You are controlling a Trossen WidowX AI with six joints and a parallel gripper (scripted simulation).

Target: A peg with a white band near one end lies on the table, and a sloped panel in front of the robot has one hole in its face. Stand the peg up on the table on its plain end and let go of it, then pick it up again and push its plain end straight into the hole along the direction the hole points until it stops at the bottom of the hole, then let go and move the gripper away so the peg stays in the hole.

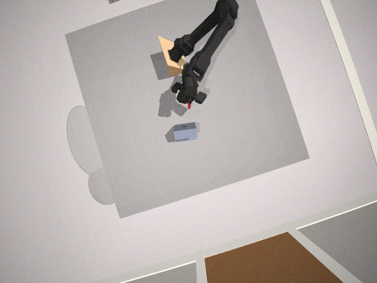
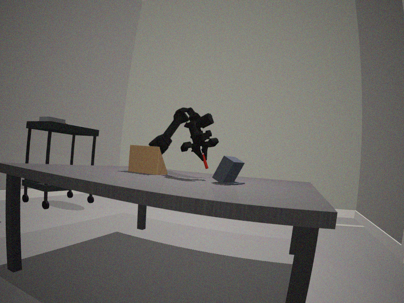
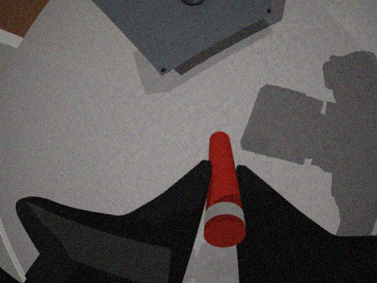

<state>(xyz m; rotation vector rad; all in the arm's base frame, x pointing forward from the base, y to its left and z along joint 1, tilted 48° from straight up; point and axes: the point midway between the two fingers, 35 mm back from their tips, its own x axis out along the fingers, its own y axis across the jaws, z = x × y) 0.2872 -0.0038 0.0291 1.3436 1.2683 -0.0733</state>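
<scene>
My gripper is shut on the red peg and holds it in the air above the table. The white-banded end is toward the wrist camera; the plain end points down and away, tilted toward the sloped panel. The sloped panel is the face of a blue-grey block that stands close by, beyond the plain end. Its hole shows in the top view, and part of it shows at the top edge of the wrist view. The peg is apart from the block.
An orange-tan wedge stands on the table, beside the arm and behind the gripper. The arm's shadow falls on the table between the wedge and the block.
</scene>
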